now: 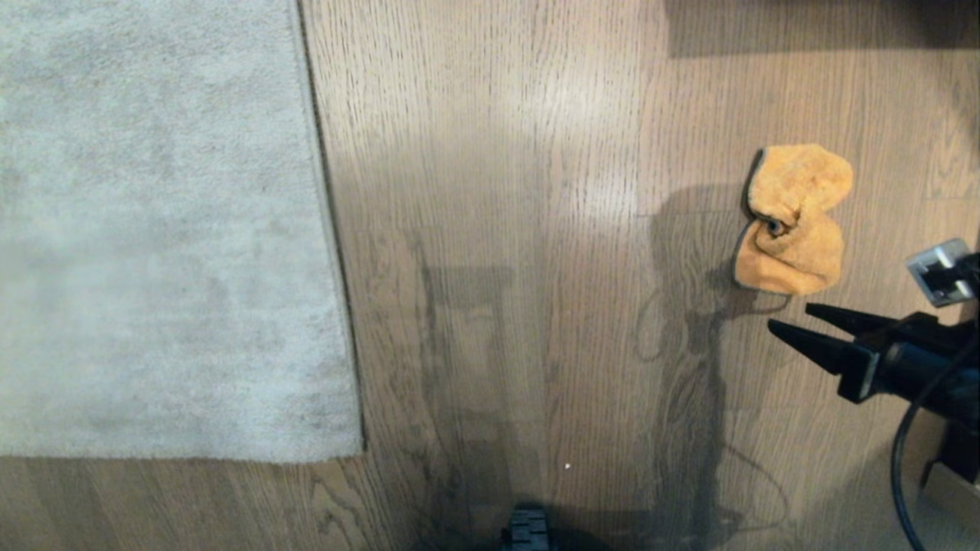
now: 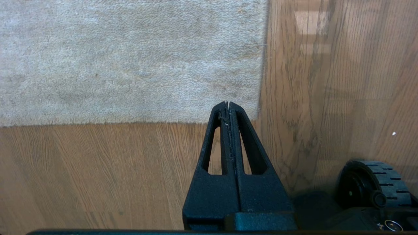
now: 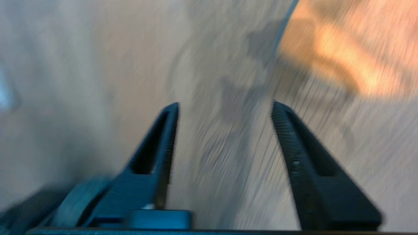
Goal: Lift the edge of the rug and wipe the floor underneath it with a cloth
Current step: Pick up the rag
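A pale grey rug lies flat at the left, its rug edge (image 1: pixel 328 229) running straight down to a near corner (image 1: pixel 360 451). The brown wood floor (image 1: pixel 536 268) fills the rest. A crumpled orange cloth (image 1: pixel 795 220) with dark trim lies on the floor at the right. My right gripper (image 1: pixel 788 316) hangs open just below the cloth, tips pointing left, nothing between its fingers; in the right wrist view the right gripper (image 3: pixel 225 104) shows over bare floor with the cloth (image 3: pixel 352 55) beyond one finger. My left gripper (image 2: pixel 228 103) is shut and empty above the rug's corner (image 2: pixel 258 114).
My grey-white right wrist camera and a black cable (image 1: pixel 907 459) are at the right on the arm. A base wheel (image 2: pixel 375 186) shows in the left wrist view, and part of the base (image 1: pixel 527 529) at the bottom middle of the head view.
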You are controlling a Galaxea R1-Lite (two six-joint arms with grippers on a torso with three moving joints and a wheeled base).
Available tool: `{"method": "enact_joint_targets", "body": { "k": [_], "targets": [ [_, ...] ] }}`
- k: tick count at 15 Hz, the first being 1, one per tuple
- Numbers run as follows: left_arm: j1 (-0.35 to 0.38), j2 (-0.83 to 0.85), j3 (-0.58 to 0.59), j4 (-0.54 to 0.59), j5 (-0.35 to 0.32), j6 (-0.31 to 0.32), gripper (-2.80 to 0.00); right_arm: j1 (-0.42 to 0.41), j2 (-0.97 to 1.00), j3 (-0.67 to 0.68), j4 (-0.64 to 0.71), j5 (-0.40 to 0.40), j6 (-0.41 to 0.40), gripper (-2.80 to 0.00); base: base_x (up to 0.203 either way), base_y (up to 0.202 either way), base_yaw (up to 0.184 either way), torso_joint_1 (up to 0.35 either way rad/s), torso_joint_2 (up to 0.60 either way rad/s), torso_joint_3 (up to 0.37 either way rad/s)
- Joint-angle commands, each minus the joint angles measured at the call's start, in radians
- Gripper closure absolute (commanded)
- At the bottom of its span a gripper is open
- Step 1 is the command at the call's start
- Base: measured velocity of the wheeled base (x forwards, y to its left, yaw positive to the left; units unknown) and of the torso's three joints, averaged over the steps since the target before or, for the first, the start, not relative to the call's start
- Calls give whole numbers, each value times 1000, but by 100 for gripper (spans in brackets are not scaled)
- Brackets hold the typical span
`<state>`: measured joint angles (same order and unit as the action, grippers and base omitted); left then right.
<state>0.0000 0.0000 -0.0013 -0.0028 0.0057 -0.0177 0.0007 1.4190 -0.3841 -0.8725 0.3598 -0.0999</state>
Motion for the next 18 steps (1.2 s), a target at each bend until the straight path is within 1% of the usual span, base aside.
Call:
{"method": "enact_joint_targets", "body": {
  "k": [1,2,5,7,9,12,14,18],
  "targets": [
    [0,0,0,0,0,-1,0,-32,250,-46,-248,2,8,-280,0,0,0,0,0,0],
    [0,0,1,0,0,-1,0,-49,284,-62,-328,1,13,-280,0,0,0,0,0,0],
    [0,0,0,0,0,-1,0,-80,287,-104,-330,1,16,-280,0,0,0,0,0,0],
    [0,0,0,0,0,-1,0,-101,284,-179,-291,1,10,-280,0,0,0,0,0,0],
    [0,0,0,0,0,-1,0,-135,276,-260,-224,1,-28,-280,0,0,0,0,0,0],
    [0,0,1,0,0,-1,0,-146,280,-349,-166,2,-48,-280,0,0,0,0,0,0],
    [0,0,1,0,0,-1,0,-146,285,-372,-157,2,-49,-280,0,0,0,0,0,0],
    [0,0,0,0,0,-1,0,-146,288,-371,-154,2,-49,-280,0,0,0,0,0,0]
  ]
}}
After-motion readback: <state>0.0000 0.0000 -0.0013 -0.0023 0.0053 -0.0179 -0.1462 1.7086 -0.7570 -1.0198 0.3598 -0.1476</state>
